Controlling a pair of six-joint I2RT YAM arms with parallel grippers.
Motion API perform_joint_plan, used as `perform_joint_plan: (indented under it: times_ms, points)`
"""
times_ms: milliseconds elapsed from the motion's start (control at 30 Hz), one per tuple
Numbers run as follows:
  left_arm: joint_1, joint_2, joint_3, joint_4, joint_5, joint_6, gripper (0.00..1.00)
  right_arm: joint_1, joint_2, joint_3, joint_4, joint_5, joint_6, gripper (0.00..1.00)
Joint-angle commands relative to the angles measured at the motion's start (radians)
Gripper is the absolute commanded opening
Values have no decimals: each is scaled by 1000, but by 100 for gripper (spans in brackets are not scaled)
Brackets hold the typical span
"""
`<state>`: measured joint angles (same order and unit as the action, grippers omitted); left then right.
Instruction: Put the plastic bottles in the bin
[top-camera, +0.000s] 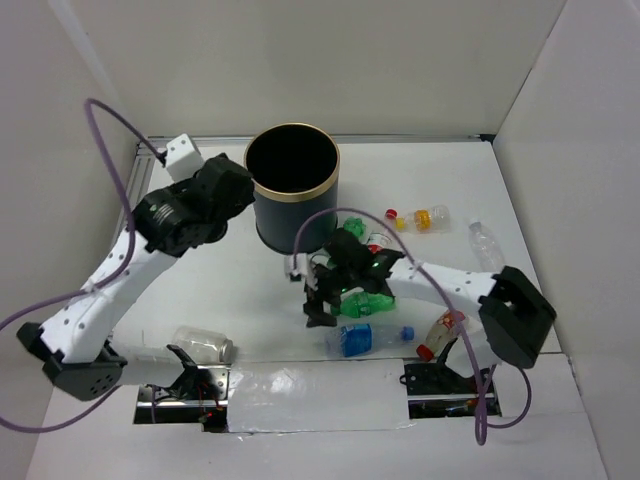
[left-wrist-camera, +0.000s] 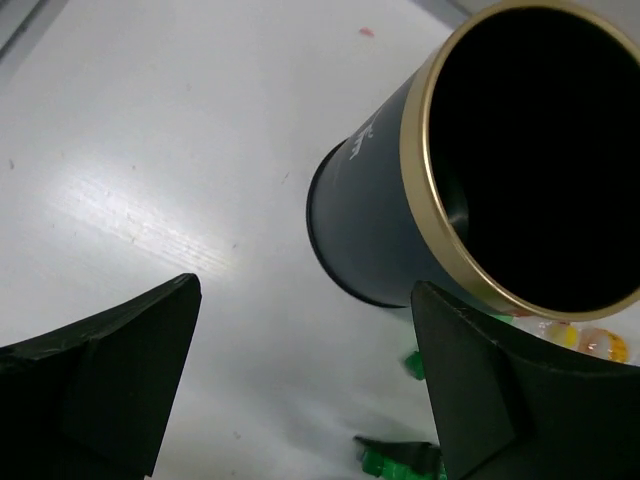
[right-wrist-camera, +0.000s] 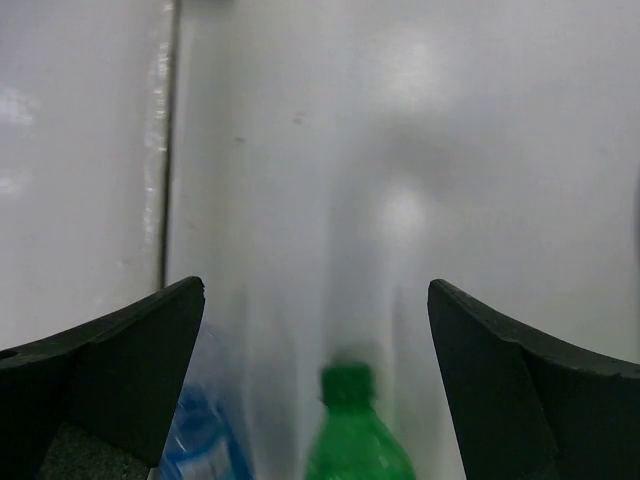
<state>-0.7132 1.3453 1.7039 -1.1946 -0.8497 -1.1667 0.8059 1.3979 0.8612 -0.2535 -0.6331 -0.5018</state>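
Green bottle (right-wrist-camera: 355, 432) lies near the table's (top-camera: 230, 290) middle, just by the open right end effector (right-wrist-camera: 315, 288), which should line up over its belly before squeezing. The left end effector (left-wrist-camera: 305, 288) hangs open beside the bin (top-camera: 292, 225).

bin (top-camera: 290, 228) dark navy-black, thin gold rim, pale lettering on side. bench (top-camera: 200, 290) white. green bottle (top-camera: 368, 303) solid green incl. cap. blue-label bottle (top-camera: 352, 340) clear. red-white-label bottle (top-camera: 440, 333) has red cap. yellow-label bottle (top-camera: 432, 218) clear. arms (top-camera: 110, 285) white, left hand (left-wrist-camera: 305, 285) and right hand (right-wrist-camera: 316, 290) black, cables (top-camera: 110, 150) purple.
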Motion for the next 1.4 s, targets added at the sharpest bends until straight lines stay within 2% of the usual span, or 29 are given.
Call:
perform_joint_plan:
  times_ms: [0,67,100,167,367,567,1000,1267,1367]
  points:
    - [17,-112,-68,249,1,210,99,136,87,80,100,67,81,99]
    - [37,-211,-134,414,41,295,99,199,170,128,122,55,121,99]
    - [37,-244,-157,473,63,388,99,217,194,159,132,55,173,99]
    - [47,-325,-207,564,116,439,99,251,268,264,132,39,247,99]
    - [69,-399,-237,547,153,476,99,328,444,542,57,-19,396,98]
    - [69,-443,-269,547,166,467,99,417,584,691,66,85,485,98]
    - [78,-485,-288,527,186,487,99,481,779,858,66,321,520,100]
    - [78,-514,-317,495,195,457,99,559,846,848,66,434,474,100]
    - [78,-534,-340,495,195,446,99,572,846,814,77,481,451,94]
